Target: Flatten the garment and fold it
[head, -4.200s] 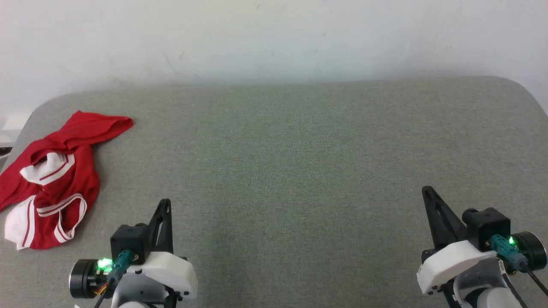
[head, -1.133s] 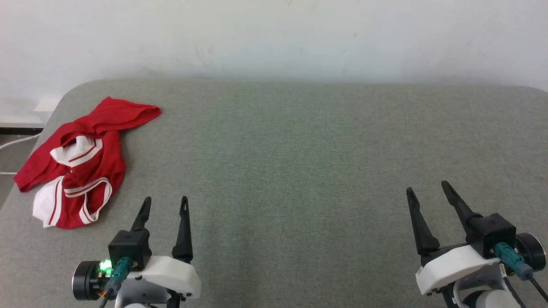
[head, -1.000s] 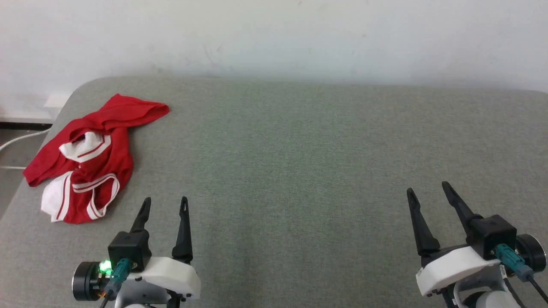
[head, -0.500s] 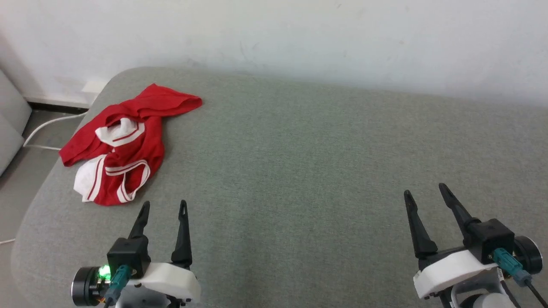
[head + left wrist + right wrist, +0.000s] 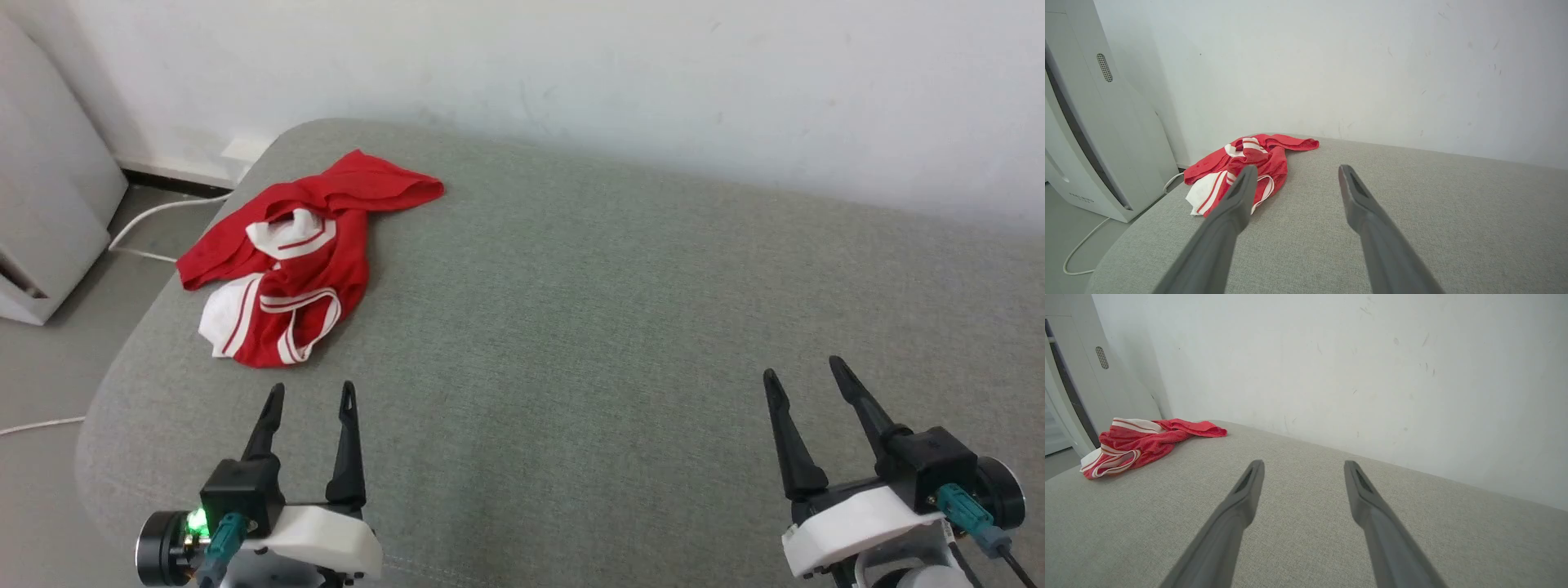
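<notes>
While a pale wall is rising at the back, a wide grey padded surface is stretching in front of it, with a rounded corner at the far left. Beside that corner, a tall white appliance is standing on the grey floor; in the left wrist view it is showing a small oval grille near its top.

The garment is lying crumpled on the padded surface, close to the far left corner and near the left edge. It is mostly red. One white sleeve with red stripes is lying at its near side, and a white and red striped band is curling in the middle of the heap. One red part is reaching to the right, toward the wall. No lettering can be read in these folds.

The left gripper is hanging over bare fabric, near the garment but apart from it; the garment is lying ahead of it and a little to its left. Its two dark fingers are standing wide apart and are holding nothing. The right gripper is hanging well apart from the garment, over the right side of the surface, with its fingers spread just as wide and empty too.

A thin white cable is running over the floor between the appliance and the surface.
</notes>
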